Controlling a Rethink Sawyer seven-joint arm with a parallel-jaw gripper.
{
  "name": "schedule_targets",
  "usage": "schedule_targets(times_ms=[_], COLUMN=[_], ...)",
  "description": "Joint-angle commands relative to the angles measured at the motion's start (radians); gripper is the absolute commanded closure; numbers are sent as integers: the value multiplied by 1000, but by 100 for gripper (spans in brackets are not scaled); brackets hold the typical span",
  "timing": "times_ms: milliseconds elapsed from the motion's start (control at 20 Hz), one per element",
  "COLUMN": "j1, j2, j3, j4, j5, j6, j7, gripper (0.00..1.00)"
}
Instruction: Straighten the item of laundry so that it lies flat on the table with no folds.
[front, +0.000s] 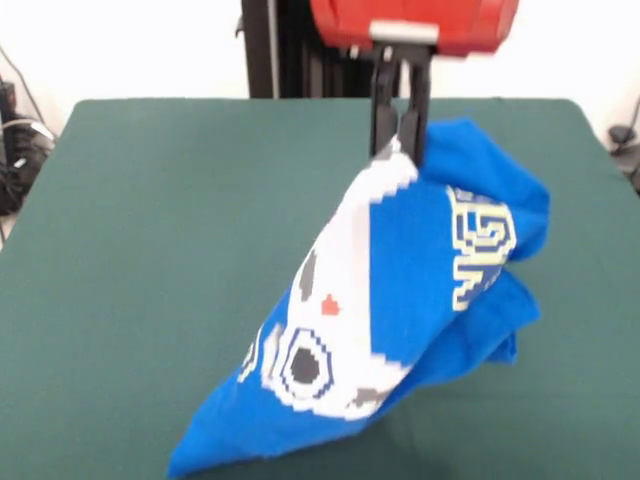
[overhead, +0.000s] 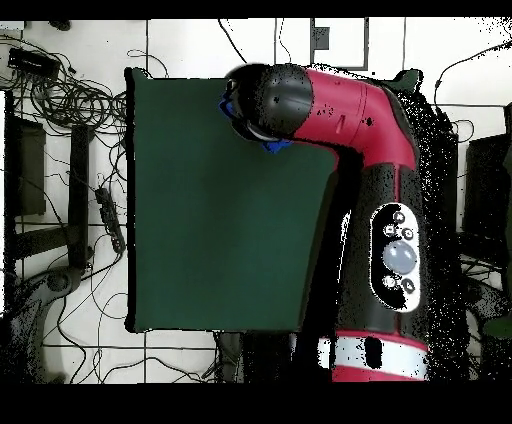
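Above the dark green felt table (front: 150, 220), the black hand (front: 400, 145) was clamped on the bright blue printed T-shirt (front: 400, 300), whose lower corner touched the table.

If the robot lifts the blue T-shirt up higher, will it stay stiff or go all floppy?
Probably floppy: the blue T-shirt already droops in soft folds from the gripper, which is shut on its top edge. It looks light, since one pinch holds it up. Its low corner touches the table, so it may drag.
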Motion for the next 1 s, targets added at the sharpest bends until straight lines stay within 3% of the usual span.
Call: schedule_targets(times_ms=[50,300,1000], j1=[76,88,118], j2=[-148,-193,-266], j3=[-2,-14,-63], j4=[263,336,400], j5=[28,33,27], j6=[119,100,83], j7=[145,139,177], gripper=[100,100,100])
